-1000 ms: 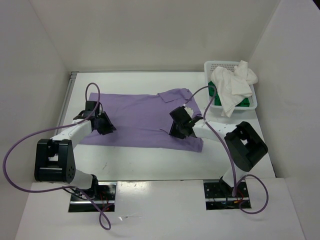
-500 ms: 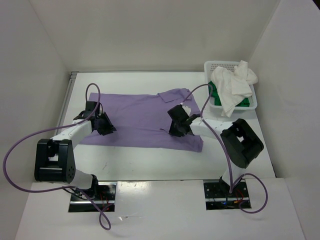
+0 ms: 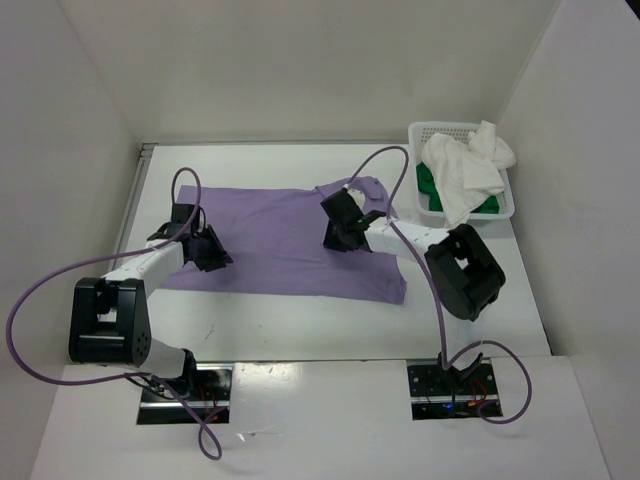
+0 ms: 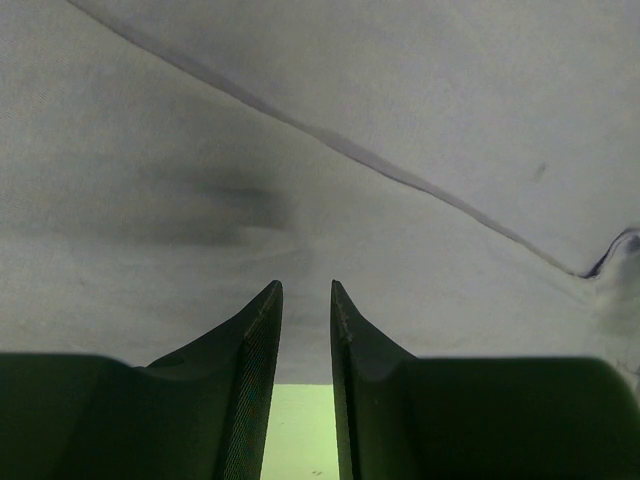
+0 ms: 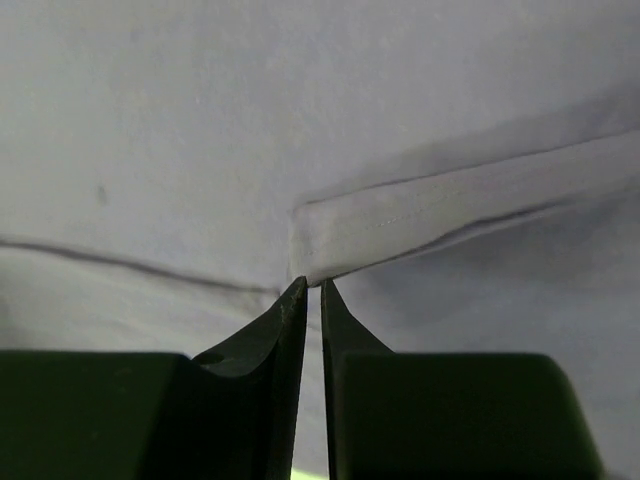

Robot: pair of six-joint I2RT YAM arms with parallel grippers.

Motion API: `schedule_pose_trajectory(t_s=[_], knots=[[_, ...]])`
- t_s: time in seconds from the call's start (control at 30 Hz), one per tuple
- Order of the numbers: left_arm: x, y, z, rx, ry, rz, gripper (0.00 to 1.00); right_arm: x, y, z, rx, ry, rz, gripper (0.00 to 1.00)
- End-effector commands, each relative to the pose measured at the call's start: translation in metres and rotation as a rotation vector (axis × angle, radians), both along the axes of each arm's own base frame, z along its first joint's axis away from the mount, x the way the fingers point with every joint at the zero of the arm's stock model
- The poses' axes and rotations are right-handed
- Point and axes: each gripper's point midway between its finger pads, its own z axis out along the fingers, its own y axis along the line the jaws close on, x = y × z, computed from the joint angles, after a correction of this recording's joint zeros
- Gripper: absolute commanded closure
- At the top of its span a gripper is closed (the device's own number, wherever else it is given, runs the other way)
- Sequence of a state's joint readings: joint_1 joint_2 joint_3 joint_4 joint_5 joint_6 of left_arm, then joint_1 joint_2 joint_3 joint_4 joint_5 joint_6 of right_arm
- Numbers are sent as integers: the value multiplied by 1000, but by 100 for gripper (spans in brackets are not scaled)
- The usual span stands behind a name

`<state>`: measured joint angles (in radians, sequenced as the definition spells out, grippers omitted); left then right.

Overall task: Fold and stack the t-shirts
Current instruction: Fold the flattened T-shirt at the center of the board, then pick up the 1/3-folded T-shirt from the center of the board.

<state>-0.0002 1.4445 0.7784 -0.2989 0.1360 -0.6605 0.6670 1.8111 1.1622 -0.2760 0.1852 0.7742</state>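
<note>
The lavender t-shirt (image 3: 270,235) lies spread flat across the table. My left gripper (image 3: 212,252) rests on its left part. In the left wrist view its jaws (image 4: 305,285) stand narrowly open over flat cloth (image 4: 300,150), with nothing pinched between them. My right gripper (image 3: 338,232) sits near the collar. In the right wrist view it (image 5: 310,283) is nearly closed, its tips nipping the corner of a folded cloth band (image 5: 400,215). The white t-shirt (image 3: 462,175) hangs over the basket's front, and the green t-shirt (image 3: 426,185) lies beneath it.
The white perforated basket (image 3: 440,127) stands at the table's back right corner. White walls close in the left, back and right sides. A strip of bare table (image 3: 300,320) runs between the shirt and the arm bases. Purple cables loop above both arms.
My right gripper has moved up and to the left over the shirt, toward the collar, and its jaws have narrowed. The left arm has stayed still.
</note>
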Motion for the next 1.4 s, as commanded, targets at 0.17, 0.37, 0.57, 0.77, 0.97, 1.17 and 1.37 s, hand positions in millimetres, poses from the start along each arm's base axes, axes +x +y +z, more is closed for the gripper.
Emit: schedule_pose_trajectory(t_s=[0.17,0.37,0.57,0.77,0.97,1.17,1.37], knots=[[1,4,12,10,-30,19,67,46,15,12,-38,-88,19,61],[45,21,56,39,-155,69,66,62,6,50,-30,-175,11,58],[105,66,82,53,-263,186,66,90,-39,59,-40,-199,-66,84],[161,119,74,134,-271,325,58,100,-69,58,-16,-198,-116,84],[210,156,56,209,-272,416,46,110,-83,61,14,-201,-139,84],[244,195,31,287,-237,458,41,101,-76,66,53,-192,-101,84],[282,215,39,356,-258,453,40,96,-84,63,68,-180,-103,82]])
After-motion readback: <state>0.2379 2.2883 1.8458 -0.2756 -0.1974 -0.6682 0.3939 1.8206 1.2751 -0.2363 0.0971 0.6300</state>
